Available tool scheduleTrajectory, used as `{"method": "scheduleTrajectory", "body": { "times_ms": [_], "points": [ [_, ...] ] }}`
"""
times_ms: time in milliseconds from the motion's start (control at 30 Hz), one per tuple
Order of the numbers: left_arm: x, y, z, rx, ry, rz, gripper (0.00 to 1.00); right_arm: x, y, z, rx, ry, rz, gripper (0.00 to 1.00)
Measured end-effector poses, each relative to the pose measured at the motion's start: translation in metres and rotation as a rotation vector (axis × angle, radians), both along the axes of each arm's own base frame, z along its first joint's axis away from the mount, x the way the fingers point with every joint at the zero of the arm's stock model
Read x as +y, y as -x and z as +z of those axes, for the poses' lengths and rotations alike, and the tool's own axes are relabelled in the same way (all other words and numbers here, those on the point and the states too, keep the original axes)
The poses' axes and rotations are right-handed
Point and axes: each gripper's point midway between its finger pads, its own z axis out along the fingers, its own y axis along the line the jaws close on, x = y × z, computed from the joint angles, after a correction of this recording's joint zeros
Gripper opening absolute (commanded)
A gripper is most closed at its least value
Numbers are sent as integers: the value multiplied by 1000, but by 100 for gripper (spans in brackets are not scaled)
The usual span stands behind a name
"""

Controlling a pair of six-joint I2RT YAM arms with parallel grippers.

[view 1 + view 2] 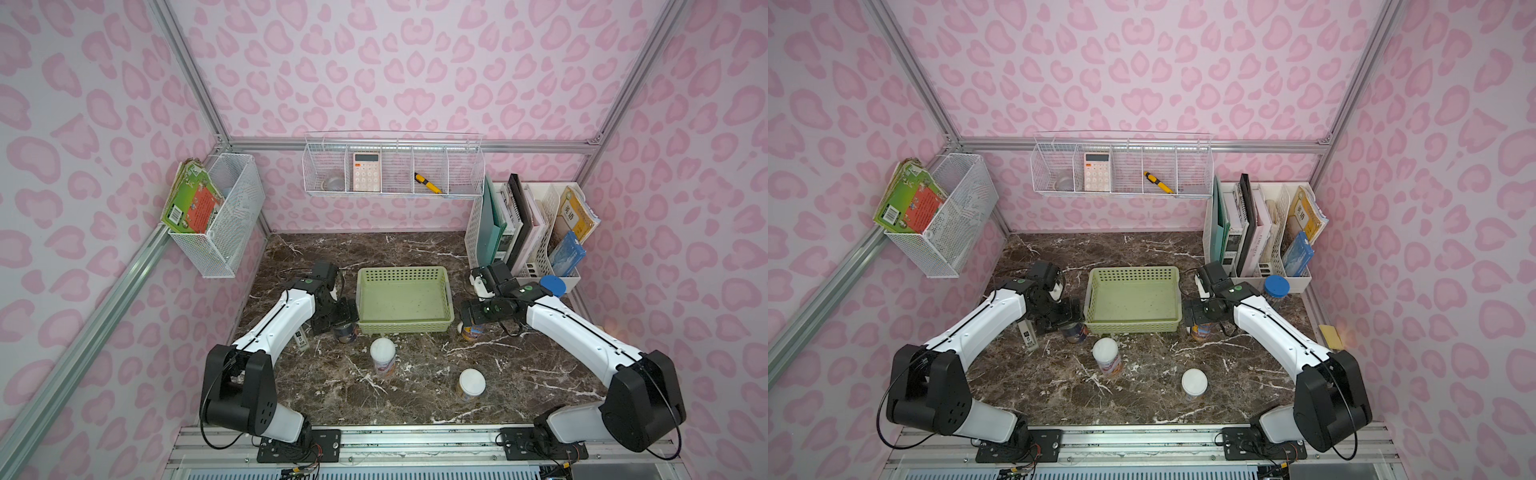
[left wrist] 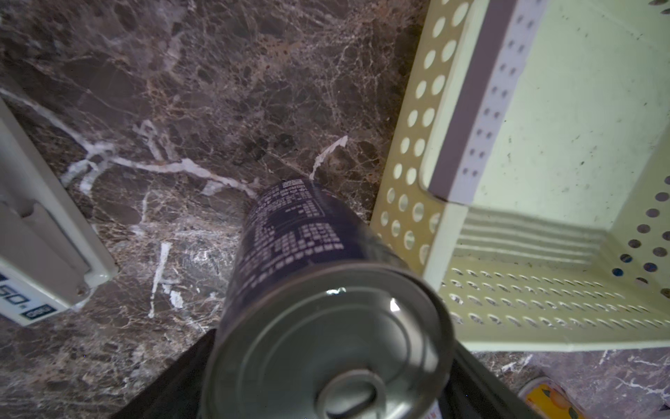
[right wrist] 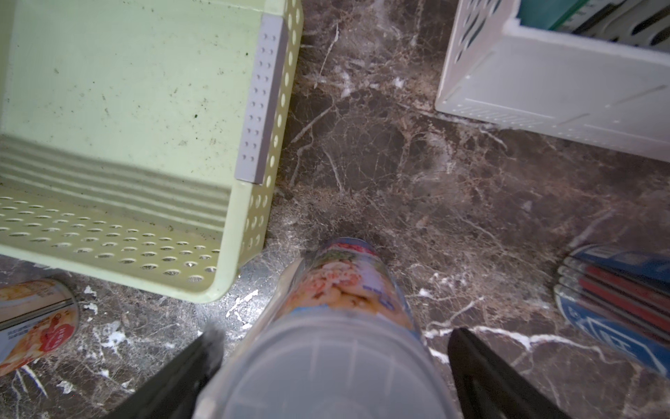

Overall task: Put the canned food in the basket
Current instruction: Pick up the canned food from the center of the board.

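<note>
Dark marble table with white veins sits between pink spotted walls; at its middle is the pale green basket, with nothing in it, and all four cans stand upright outside it. The blue can, silver-topped, stands just beside the basket's near left corner; the left claw hangs over it with a black finger on either side of the rim; whether the fingers press the can I cannot tell. The orange can, clear-lidded in the wrist view, stands just off the near right corner; the right claw is down around it, fingers spread wide with table showing between them and the can's sides.

Nearer the robot, the pink can stands in front of the basket's near wall; the yellow can stands further forward and to the right, apart from the rest; both have white lids.

A small white box lies by the left arm; a jar with a blue lid stands behind the right arm, next to the white file rack of books. On the back wall a wire shelf holds a calculator and a yellow knife; a wire bin with books hangs on the left wall.
</note>
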Motion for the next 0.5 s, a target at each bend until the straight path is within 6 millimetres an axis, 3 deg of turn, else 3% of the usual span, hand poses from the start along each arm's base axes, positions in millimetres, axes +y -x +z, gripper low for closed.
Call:
{"method": "scheduleTrajectory", "body": {
  "times_ms": [167, 500],
  "points": [
    [2, 1, 1, 0, -19, -11, 66, 0, 1, -3, 5, 0, 1, 94],
    [2, 2, 0, 10, -25, -33, 45, 0, 3, -7, 12, -2, 7, 80]
  ]
}}
